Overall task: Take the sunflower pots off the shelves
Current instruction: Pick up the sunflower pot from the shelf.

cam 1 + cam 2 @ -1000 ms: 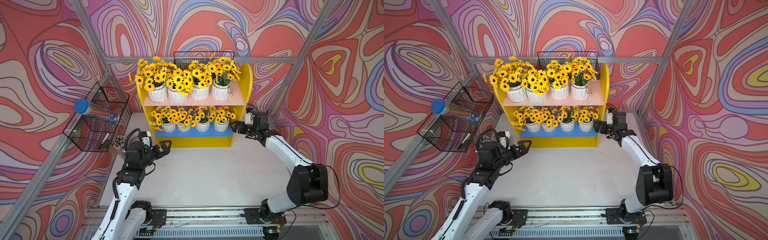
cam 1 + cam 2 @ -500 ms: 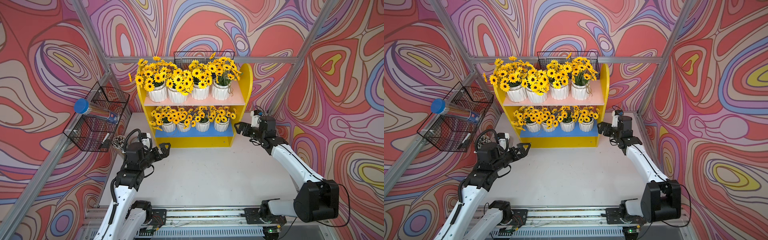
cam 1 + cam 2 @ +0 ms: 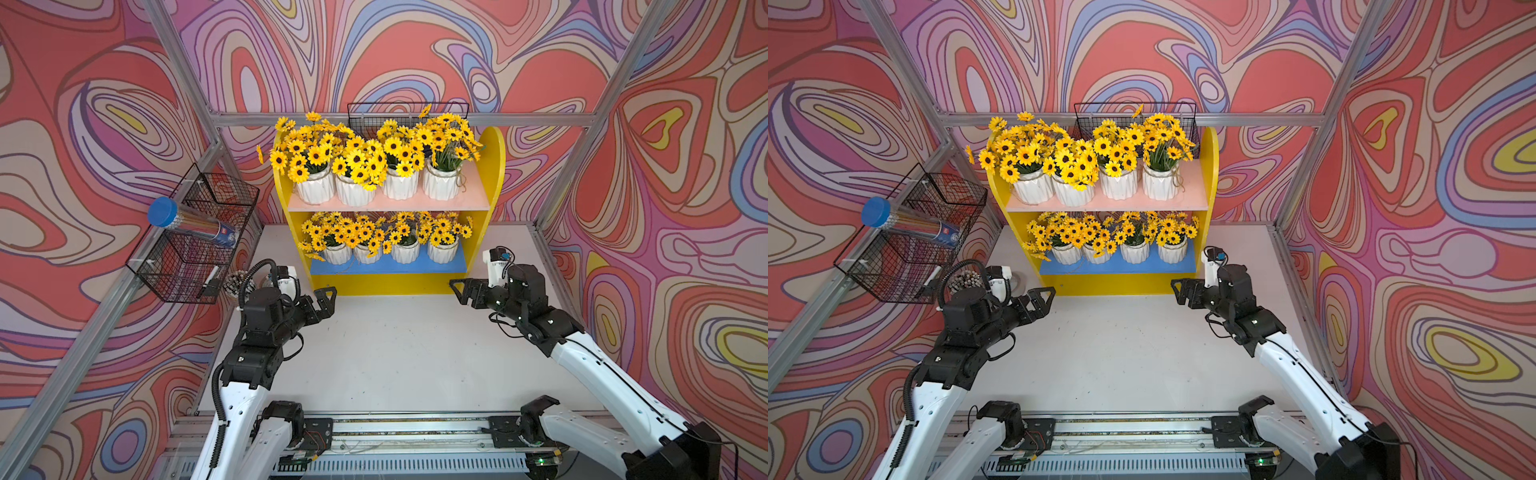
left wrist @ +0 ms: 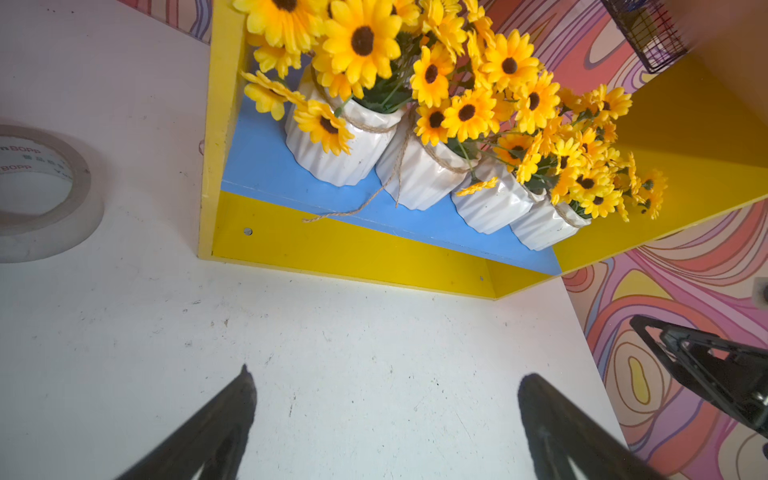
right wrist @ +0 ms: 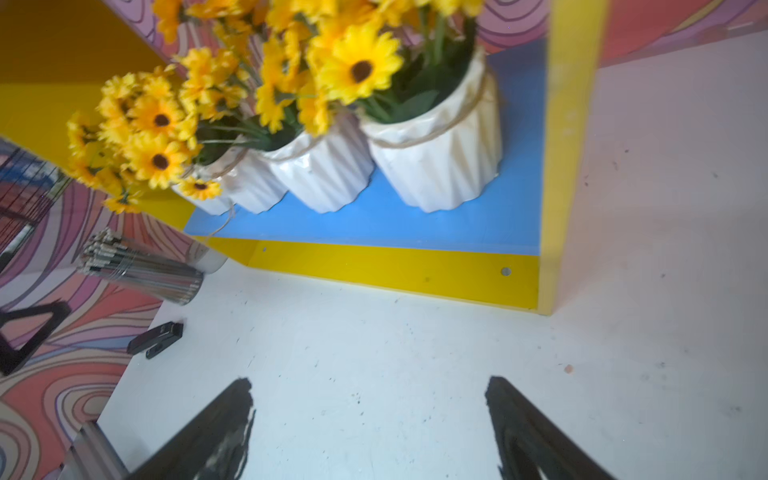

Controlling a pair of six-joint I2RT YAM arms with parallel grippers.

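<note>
The eight sunflower pots stand on the shelves, four on the pink board and four on the blue board. In front, over the bench, the left tool and the right tool hover with jaws apart and empty. I judge this is the approach; next, one tool must reach around an upper pot.

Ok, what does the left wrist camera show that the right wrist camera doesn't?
Only the left wrist view: a tape roll on the table beside the shelf. Only the right wrist view: a pencil jar and a small black object. Both: the pots on the blue board, the shelf's yellow front, and that arm's own open claw, the left claw or the right claw.
</note>
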